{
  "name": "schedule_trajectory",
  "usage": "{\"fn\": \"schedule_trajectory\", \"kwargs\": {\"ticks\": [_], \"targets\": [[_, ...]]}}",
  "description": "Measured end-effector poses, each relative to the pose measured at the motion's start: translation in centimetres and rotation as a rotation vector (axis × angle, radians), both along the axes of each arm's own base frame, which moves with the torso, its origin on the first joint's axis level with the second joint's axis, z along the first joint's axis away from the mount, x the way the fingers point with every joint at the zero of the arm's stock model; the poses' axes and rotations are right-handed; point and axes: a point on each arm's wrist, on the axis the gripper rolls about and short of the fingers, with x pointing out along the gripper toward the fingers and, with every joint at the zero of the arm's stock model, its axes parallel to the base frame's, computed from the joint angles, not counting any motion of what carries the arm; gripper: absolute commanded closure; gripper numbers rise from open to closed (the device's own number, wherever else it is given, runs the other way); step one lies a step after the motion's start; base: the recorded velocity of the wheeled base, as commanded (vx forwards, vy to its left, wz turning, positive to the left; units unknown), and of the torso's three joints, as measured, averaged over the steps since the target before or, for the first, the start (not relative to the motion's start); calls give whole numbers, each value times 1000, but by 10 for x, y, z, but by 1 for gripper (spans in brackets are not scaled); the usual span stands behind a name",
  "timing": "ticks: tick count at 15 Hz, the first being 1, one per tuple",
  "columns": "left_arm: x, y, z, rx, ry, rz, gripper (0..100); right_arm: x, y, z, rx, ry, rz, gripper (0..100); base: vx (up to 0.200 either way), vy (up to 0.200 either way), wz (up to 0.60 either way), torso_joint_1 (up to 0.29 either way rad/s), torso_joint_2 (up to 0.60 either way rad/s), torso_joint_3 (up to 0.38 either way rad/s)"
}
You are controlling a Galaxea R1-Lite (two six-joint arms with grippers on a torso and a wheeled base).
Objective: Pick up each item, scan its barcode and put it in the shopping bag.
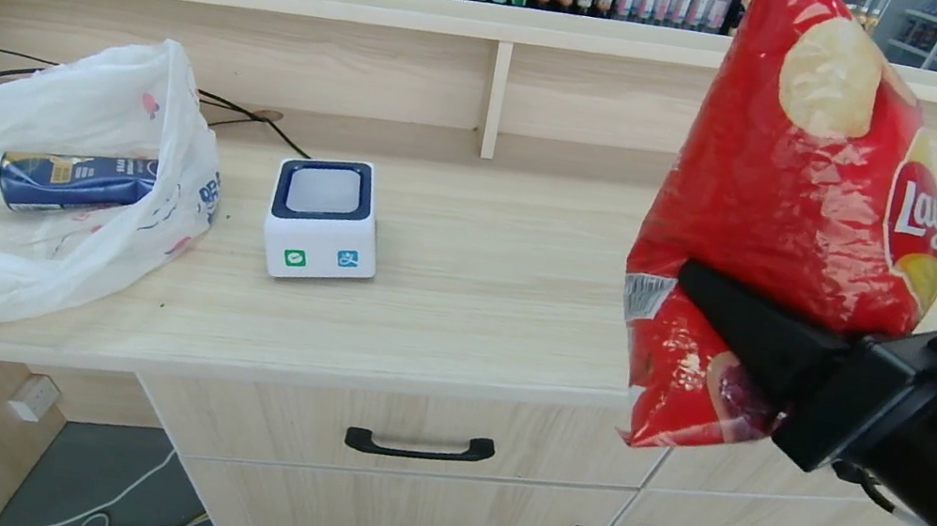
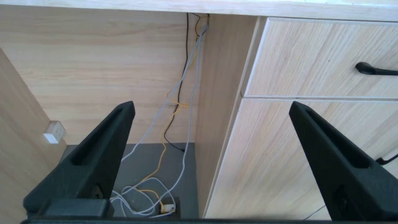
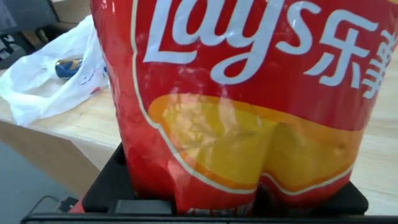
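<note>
Right pincer (image 1: 713, 306) clamps chip bag (image 1: 783, 201) aloft

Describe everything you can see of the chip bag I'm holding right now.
The chip bag is a glossy red, foil-like pouch, puffed with air, printed with chip pictures, a yellow patch and white lettering. A white patch at its lower edge may be the barcode. It is held roughly upright in the air above the front edge of the wooden counter. Only the right tool touches it, shut across its lower part.
</note>
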Motion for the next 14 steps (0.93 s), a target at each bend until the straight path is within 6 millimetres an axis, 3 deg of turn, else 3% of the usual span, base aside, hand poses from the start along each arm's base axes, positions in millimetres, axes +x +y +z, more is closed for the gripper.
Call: {"fn": "schedule_trajectory", "kwargs": {"ticks": [6,9,14], "targets": [[0,0,0,0,0,-1,0,-6,-2,-3,134,38,179,100,0,0,0,0,0,0],[0,0,0,0,0,0,0,-10,-2,-1,281,54,327,100,0,0,0,0,0,0],[0,0,0,0,0,0,0,-15,-3,-22,351,104,499,100,0,0,0,0,0,0]]}}
